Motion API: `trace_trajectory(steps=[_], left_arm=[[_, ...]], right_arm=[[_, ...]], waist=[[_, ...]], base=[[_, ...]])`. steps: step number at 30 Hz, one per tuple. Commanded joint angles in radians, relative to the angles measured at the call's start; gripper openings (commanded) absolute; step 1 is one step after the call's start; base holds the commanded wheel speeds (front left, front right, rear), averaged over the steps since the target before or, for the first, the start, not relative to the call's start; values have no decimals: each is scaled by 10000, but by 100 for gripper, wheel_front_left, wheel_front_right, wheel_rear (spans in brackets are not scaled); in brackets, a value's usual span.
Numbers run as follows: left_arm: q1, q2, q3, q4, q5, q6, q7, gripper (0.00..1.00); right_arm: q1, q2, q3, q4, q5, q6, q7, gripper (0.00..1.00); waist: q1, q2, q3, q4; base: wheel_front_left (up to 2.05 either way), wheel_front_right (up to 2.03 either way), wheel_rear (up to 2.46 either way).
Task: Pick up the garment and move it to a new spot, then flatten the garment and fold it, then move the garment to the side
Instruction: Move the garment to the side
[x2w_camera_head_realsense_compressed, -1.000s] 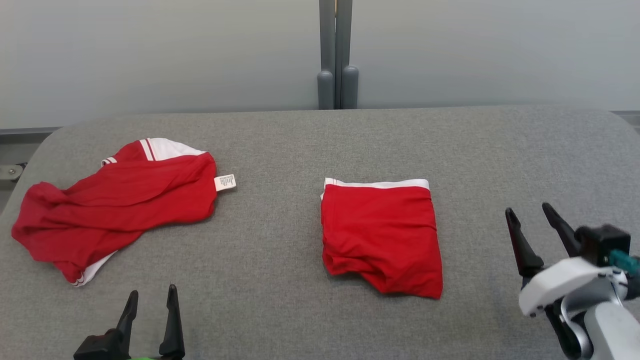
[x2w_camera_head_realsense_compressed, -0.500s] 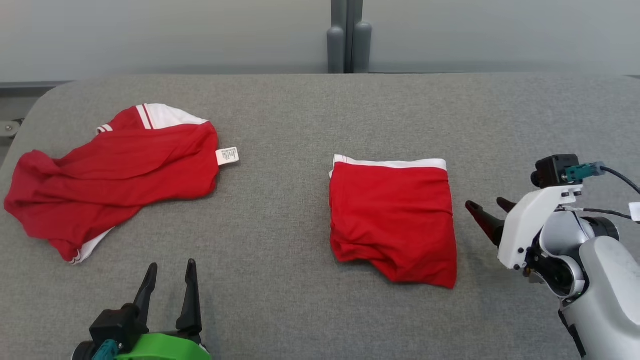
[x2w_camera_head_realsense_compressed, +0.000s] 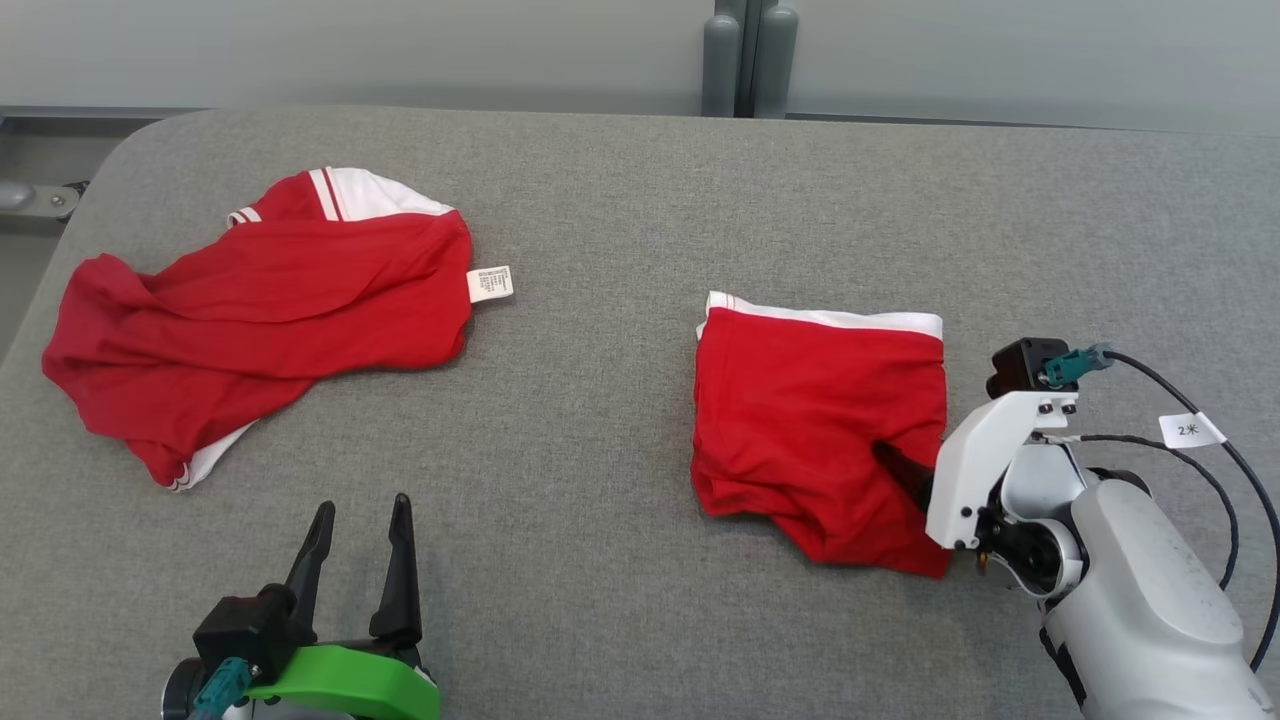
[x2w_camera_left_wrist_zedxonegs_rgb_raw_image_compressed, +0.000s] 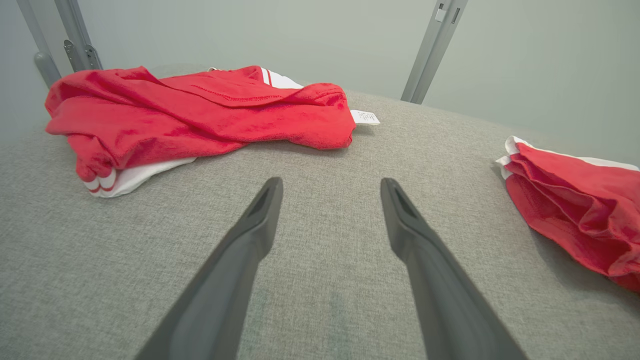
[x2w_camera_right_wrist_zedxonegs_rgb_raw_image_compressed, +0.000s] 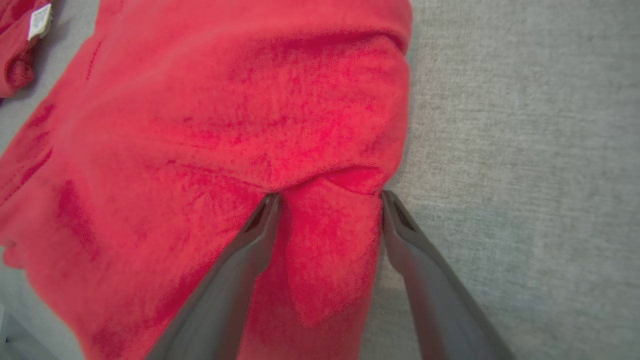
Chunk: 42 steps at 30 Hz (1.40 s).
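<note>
Change since a second ago lies mostly with the right arm. Its right gripper (x2w_camera_right_wrist_zedxonegs_rgb_raw_image_compressed: 327, 197) stood well clear to the right of the folded red garment (x2w_camera_head_realsense_compressed: 815, 420) with fingers pointing up the head view; it has swung in and now points leftward over the garment's lower right edge. The jaws stand wide. In the right wrist view one finger lies over the cloth and the other along its edge beside bare table, with a loose red flap between them, unpinched. The head camera has also turned, so the whole scene sits differently in frame, but the two garments keep their places relative to each other. The left gripper (x2w_camera_head_realsense_compressed: 360, 512) hovers low over bare surface near the front edge, its jaws likewise wide and empty, and more of its green wrist piece (x2w_camera_head_realsense_compressed: 345, 685) shows than before. The folded garment lies right of centre, its white waistband (x2w_camera_head_realsense_compressed: 830, 318) toward the far side. A crumpled red garment (x2w_camera_head_realsense_compressed: 260, 310) with white trim and a white label (x2w_camera_head_realsense_compressed: 490, 284) lies well apart at the left. Both rest on a table (x2w_camera_head_realsense_compressed: 600, 560) covered in grey woven fabric, rounded at its far-left corner. Behind it stand a pale grey wall (x2w_camera_head_realsense_compressed: 350, 50) and two grey upright posts (x2w_camera_head_realsense_compressed: 748, 55).
</note>
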Motion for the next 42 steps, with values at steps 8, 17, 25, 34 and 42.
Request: trace_trajectory(steps=[8,17,25,34,42], left_arm=[[-110,4,15,-72,-59,104,-26,100],[-120,6,42,-311,21,80,-26,100],[-568,11,12,-906,382,14,-14,100],[-1168,94,-403,-982,781,-90,-14,100],[-1657,236,-629,-796,1019,-137,-14,100]], right_arm=[[-502,52,489,617,371,4,-529,0],[-869,-128,751,831,705,2,-772,0],[-1040,-430,847,1010,816,2,-1122,0],[-1312,-916,818,1399,708,2,-1668,0],[-2177,-1600,970,1719,107,2,-2390,0]], waist=[[0,0,-4,-284],[0,0,89,-1516],[0,0,527,-3387],[0,0,1311,-4798],[0,0,1772,-4669]], base=[[0,0,0],[0,0,0],[0,0,0],[0,0,0],[0,0,0]])
